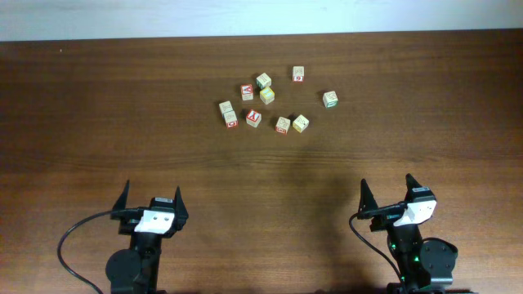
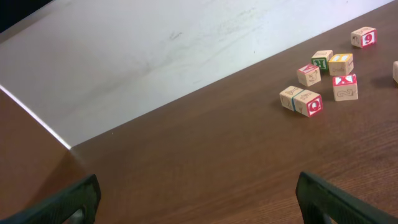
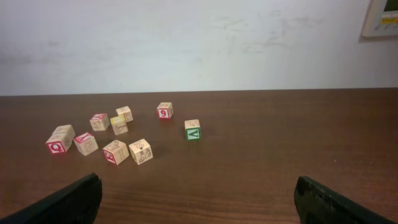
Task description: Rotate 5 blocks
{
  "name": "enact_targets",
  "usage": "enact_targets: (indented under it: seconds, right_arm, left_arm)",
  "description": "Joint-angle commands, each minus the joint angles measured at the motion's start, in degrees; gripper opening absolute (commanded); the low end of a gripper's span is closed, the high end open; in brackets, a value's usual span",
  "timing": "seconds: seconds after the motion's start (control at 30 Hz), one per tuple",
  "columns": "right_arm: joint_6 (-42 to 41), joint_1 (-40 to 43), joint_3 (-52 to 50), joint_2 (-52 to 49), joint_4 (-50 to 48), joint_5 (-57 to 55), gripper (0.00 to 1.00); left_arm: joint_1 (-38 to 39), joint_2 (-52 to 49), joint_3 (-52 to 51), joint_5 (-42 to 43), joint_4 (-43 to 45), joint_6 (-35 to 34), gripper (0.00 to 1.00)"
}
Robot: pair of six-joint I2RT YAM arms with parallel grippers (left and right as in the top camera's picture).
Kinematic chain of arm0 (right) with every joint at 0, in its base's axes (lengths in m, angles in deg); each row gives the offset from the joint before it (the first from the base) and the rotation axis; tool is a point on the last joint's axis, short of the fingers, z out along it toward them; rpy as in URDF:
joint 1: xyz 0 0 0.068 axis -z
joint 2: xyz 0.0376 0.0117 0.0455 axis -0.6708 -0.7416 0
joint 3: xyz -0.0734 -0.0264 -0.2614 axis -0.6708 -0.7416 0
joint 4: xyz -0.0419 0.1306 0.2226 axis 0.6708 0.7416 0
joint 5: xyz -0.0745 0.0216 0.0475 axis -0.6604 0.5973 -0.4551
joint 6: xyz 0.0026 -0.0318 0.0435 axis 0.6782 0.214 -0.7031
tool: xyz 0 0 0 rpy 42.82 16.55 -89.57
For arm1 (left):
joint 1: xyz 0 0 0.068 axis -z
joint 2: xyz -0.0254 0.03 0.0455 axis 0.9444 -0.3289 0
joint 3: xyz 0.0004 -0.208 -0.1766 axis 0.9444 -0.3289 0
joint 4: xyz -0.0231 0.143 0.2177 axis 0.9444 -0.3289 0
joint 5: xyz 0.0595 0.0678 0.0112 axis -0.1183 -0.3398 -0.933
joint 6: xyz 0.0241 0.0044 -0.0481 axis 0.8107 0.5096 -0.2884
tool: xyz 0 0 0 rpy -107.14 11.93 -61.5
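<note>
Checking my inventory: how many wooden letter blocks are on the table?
10 blocks: a touching pair at left, four toward the back, one at right, three along the front. None looks hidden.

I see a big brown wooden table with dark lines running along the wood. Behind its far edge stands a plain white wall with a few faint grey marks on it. High on the wall, at the right, I see the corner of a pale box. Soft light makes the table shine a little
</note>
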Motion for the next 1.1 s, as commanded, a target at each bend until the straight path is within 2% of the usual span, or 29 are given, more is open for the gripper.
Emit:
enact_targets:
  seconds: [0.0,1.07]
  right_arm:
    - [-0.48,-0.35,-0.50,0.44,-0.02,0.85,0.98]
    - [-0.48,-0.35,-0.50,0.44,0.00,0.00,0.98]
  left_arm:
    - [-0.35,0.61,-0.57,-0.61,0.09,0.92,0.99]
    - [-0.35,0.61,-0.57,-0.61,0.09,0.92,0.99]
